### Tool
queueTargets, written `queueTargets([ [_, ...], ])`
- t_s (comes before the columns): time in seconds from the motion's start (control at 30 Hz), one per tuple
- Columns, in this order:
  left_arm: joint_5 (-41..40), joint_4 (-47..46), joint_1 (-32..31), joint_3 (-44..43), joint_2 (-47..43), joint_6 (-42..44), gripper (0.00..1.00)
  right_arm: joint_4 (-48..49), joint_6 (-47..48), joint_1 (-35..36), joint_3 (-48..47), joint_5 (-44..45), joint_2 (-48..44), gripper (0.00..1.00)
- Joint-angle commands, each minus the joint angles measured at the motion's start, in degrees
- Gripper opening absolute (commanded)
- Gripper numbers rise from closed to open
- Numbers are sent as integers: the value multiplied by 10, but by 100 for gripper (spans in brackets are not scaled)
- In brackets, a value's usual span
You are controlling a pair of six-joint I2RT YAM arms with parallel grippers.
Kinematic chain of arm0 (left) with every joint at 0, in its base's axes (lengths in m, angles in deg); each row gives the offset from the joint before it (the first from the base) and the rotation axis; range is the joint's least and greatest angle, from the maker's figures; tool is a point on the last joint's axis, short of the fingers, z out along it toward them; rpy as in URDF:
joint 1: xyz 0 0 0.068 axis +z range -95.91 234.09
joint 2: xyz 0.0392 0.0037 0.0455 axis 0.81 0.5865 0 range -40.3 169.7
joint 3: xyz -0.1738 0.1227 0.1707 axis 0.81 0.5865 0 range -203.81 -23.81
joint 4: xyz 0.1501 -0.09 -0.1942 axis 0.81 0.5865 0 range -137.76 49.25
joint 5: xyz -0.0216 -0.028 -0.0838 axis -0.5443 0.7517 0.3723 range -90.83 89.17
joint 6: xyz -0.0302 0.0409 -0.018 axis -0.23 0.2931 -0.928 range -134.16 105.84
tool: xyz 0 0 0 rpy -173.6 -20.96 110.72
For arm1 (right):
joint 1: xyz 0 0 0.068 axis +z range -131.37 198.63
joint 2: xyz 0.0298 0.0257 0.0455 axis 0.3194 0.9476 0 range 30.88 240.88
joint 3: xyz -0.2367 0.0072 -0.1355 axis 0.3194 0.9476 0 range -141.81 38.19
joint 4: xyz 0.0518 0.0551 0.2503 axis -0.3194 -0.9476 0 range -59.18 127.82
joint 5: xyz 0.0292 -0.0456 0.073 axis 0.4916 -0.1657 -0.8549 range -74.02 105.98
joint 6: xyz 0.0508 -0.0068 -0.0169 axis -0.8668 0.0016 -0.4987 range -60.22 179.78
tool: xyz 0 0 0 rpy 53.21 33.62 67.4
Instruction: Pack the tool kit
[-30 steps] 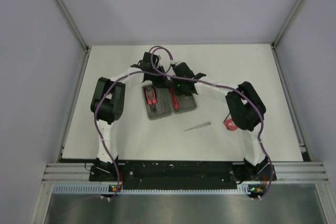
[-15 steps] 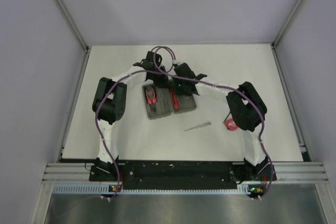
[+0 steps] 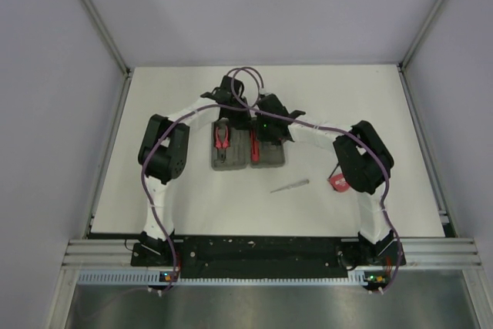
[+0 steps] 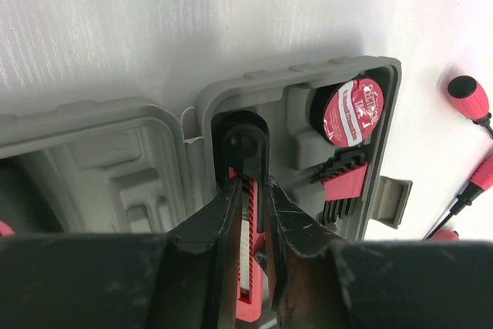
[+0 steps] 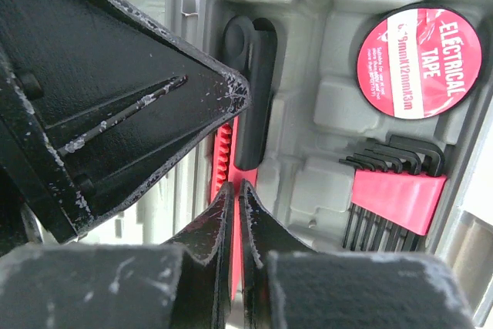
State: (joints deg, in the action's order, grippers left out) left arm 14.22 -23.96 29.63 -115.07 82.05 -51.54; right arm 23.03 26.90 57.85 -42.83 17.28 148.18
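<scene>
The grey case (image 3: 231,162) lies open mid-table, with red pliers (image 3: 222,139) in its left half. The red-and-black knife (image 4: 248,256) lies in a slot of the right half (image 4: 293,75). My left gripper (image 4: 253,184) is closed narrowly on the knife, one finger on each side. My right gripper (image 5: 236,186) is shut, its tips over the knife's red body below the black end (image 5: 253,98). Both grippers (image 3: 245,119) (image 3: 260,132) hang over the case's far side. A screwdriver (image 3: 290,186) and the red tape measure (image 3: 337,182) lie on the table to the right.
A roll of red electrical tape (image 5: 420,63) and a red holder of hex keys (image 5: 397,194) sit in the case's right half. Two red-and-black screwdrivers (image 4: 468,98) lie just right of the case. The left gripper's finger (image 5: 139,98) crowds the right wrist view.
The case has turned from tilted to square and shifted slightly. The left gripper has moved right toward the case's middle. The right gripper has barely moved.
</scene>
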Motion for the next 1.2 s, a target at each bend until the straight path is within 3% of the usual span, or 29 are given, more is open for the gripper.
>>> queueTargets([
  [0.0,34,59,-54,22,45,-9,18,-134,-23,17,62,-17,98,0],
  [0.2,46,63,-61,24,49,-7,8,-141,-33,17,76,-1,101,0],
  [0.43,46,64,-60,15,39,3,8,-142,-30,17,67,14,87,0],
  [0.7,24,102,-57,-65,-5,28,17,-144,-28,16,3,43,-7,1],
  [0.83,17,109,-47,-91,-34,29,21,-153,-33,14,-14,65,-66,15],
  [1.17,10,108,-7,-55,-114,51,25,-196,-76,-36,98,48,-212,26],
])
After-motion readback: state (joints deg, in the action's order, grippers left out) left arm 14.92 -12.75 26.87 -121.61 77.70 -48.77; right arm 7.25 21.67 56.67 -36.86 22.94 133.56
